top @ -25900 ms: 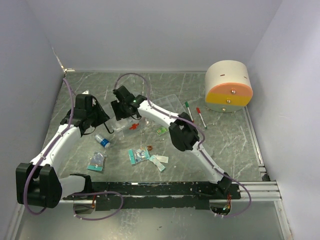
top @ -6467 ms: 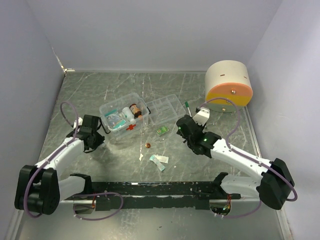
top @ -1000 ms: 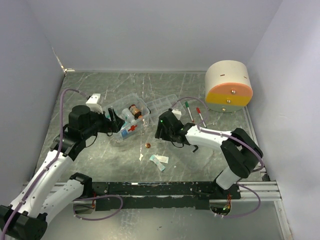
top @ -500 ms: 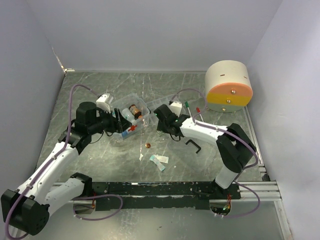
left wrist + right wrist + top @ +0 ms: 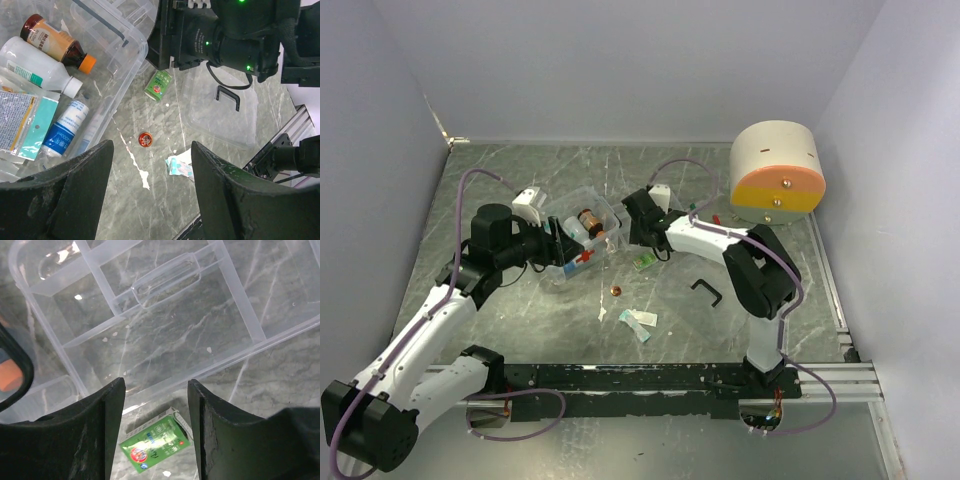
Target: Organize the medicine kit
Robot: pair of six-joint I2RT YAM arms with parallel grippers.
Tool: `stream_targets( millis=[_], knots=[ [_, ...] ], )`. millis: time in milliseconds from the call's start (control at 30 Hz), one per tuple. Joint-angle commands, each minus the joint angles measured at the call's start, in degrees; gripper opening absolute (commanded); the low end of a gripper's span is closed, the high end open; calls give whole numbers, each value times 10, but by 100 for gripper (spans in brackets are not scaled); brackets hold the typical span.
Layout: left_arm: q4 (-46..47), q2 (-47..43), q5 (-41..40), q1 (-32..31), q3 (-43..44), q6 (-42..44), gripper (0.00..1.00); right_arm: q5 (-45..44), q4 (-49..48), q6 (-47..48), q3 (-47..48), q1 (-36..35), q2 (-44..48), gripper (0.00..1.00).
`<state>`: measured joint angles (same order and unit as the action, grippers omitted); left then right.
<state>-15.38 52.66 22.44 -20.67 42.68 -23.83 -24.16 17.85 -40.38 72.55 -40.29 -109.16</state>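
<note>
The clear medicine box (image 5: 552,272) stands left of centre and holds a brown bottle (image 5: 588,219), a white bottle (image 5: 35,69), a blue-labelled tube (image 5: 64,135) and teal packets (image 5: 22,125). Its clear lid (image 5: 660,205) lies flat to the right. A green carton (image 5: 642,261) lies on the table by the clear divided tray's near edge; it also shows in the right wrist view (image 5: 156,442). My left gripper (image 5: 557,248) is open and empty at the box's near side. My right gripper (image 5: 640,232) is open and empty above the tray's near edge and the carton.
A small red cap (image 5: 616,292) and a teal-and-white packet (image 5: 638,322) lie on the table nearer the arms. A black bent piece (image 5: 708,292) lies to the right. Two pens (image 5: 698,212) and a round cream, orange and yellow container (image 5: 777,172) are at the back right.
My right gripper has moved towards the back and left, from near the green carton to over the divided tray's near edge. My left gripper moved slightly right to the box, then stayed.
</note>
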Motion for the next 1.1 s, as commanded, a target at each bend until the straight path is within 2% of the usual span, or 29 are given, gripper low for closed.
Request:
stream_targets(
  millis=[0, 233, 533, 667, 833, 900, 1067],
  knots=[
    [19, 4, 19, 1, -1, 4, 74, 5, 10, 51, 15, 13, -14, 53],
    [22, 8, 21, 1, -2, 4, 73, -36, 70, 56, -21, 28, 15, 55],
    [26, 17, 25, 0, -1, 2, 73, -12, 107, 38, -14, 32, 43, 55],
    [22, 15, 21, 0, -1, 3, 73, 44, 76, 42, -28, 25, 77, 57],
    [19, 11, 17, 0, 0, 4, 73, 83, 51, 78, -67, 0, 106, 70],
    [19, 12, 18, 0, 0, 6, 73, 114, 25, 132, -105, 0, 122, 78],
    [14, 14, 19, 0, 3, 11, 74, 158, -10, 253, -147, 0, 159, 91]
  ],
)
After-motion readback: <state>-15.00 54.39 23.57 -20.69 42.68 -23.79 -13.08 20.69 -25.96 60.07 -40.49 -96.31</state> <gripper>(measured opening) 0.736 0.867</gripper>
